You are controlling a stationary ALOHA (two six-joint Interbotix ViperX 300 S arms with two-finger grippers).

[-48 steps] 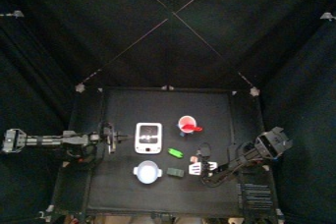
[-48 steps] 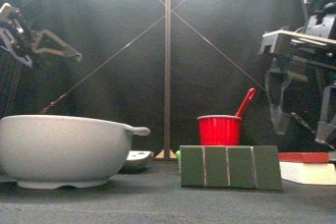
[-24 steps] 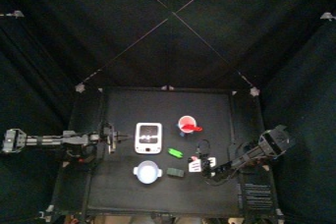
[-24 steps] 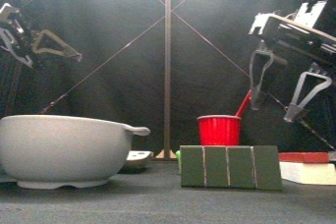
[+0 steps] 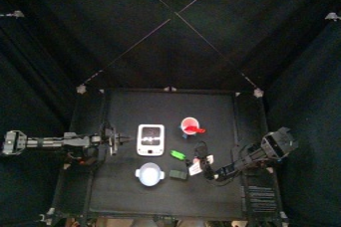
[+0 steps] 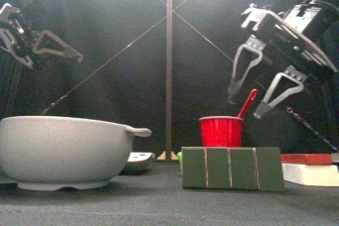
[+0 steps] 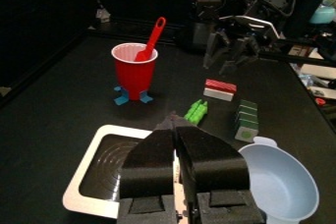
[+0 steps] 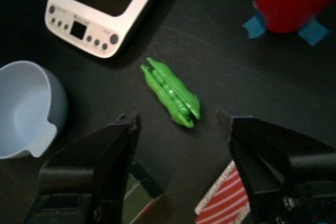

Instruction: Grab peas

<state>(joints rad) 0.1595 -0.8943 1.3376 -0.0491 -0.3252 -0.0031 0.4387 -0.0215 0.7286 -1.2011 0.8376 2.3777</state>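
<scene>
Black tabletop (image 5: 120, 107): your peas (image 8: 172, 92) lie bare on it between toy cooktop and red cup (image 7: 133, 65), just ahead of your right gripper (image 8: 184, 154), whose jaws gape wide, holding nothing. That cup holds a red spoon (image 7: 152, 37); the white bowl (image 7: 278, 177) looks empty.

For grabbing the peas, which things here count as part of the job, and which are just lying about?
Part of the job:
- peas
- right claw, open near the peas

Lying about:
- red cup with its red spoon
- white toy cooktop
- pale bowl
- green box
- left claw, resting apart
</scene>
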